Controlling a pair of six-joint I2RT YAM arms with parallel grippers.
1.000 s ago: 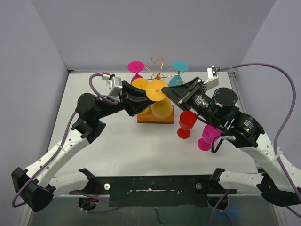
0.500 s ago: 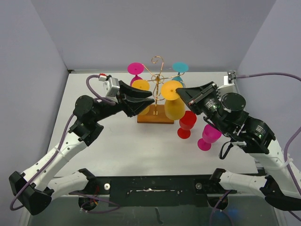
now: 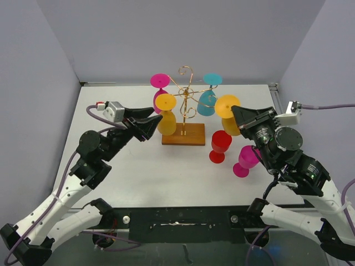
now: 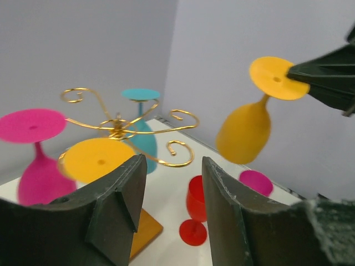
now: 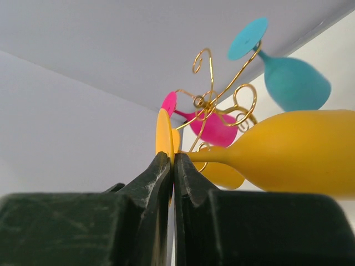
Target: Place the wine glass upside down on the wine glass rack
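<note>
The wine glass rack [image 3: 186, 95], a gold wire stand on a wooden base [image 3: 183, 135], stands mid-table. A pink glass [image 3: 160, 81], a yellow glass [image 3: 166, 117] and a teal glass [image 3: 208, 101] hang on it upside down. My right gripper [image 3: 237, 112] is shut on the foot disc of a second yellow wine glass [image 3: 230, 124], held in the air to the right of the rack; in the right wrist view the disc [image 5: 163, 133] sits pinched at that gripper [image 5: 173, 158], the bowl [image 5: 299, 149] pointing right. My left gripper [image 3: 152, 123] is open and empty left of the rack, and in the left wrist view [image 4: 173, 163] it frames the table.
A red glass [image 3: 220, 146] and a magenta glass [image 3: 246, 160] stand upright on the table right of the base, under my right arm. Grey walls close in the back and sides.
My right gripper has carried the yellow glass rightward, away from the rack's centre. My left gripper has drawn back to the left and opened wider.
</note>
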